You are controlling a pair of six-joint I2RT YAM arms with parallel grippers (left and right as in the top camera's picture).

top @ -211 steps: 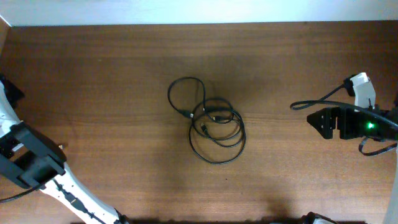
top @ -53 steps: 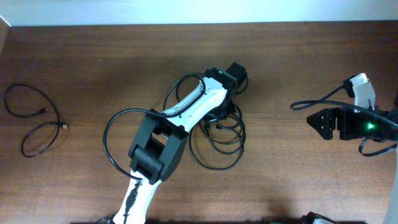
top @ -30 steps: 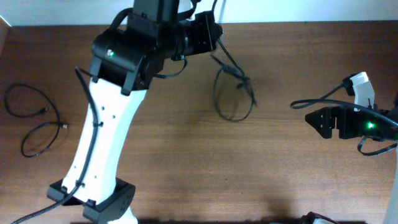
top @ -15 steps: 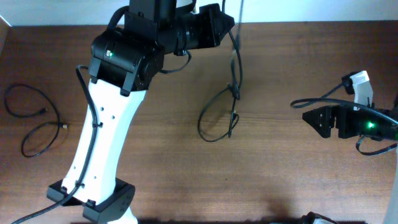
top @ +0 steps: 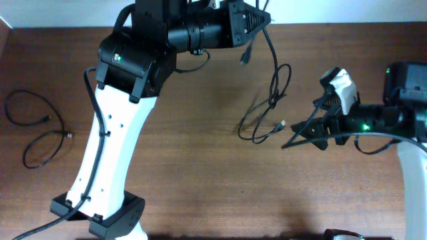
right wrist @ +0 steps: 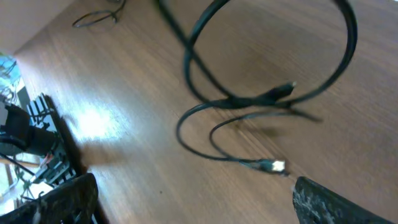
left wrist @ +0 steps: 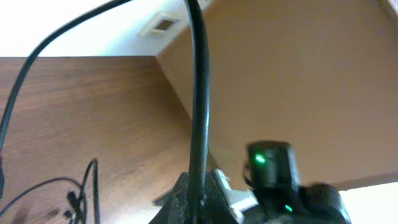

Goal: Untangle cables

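My left gripper [top: 259, 18] is raised over the far table edge and shut on a thin black cable [top: 275, 97]. The cable hangs down as tangled loops whose lower part and metal-tipped plug [top: 283, 124] reach the table. In the left wrist view the cable [left wrist: 199, 93] runs straight up out of the shut jaws [left wrist: 198, 200]. My right gripper [top: 301, 135] is open, just right of the plug. In the right wrist view its fingers [right wrist: 193, 190] stand wide apart, with the loops [right wrist: 205, 102] and plug [right wrist: 277, 165] just ahead. A separate cable [top: 68, 135] lies in loose loops at the far left.
The white left arm [top: 113, 140] stretches from the front edge up across the left-middle of the wooden table [top: 200, 187]. The right arm's body [top: 393, 120] with a green light is at the right edge. A white wall runs along the back.
My left gripper has carried the hanging cables to the right. My right arm has swung in from the right edge, and its open gripper is now next to the plug end.
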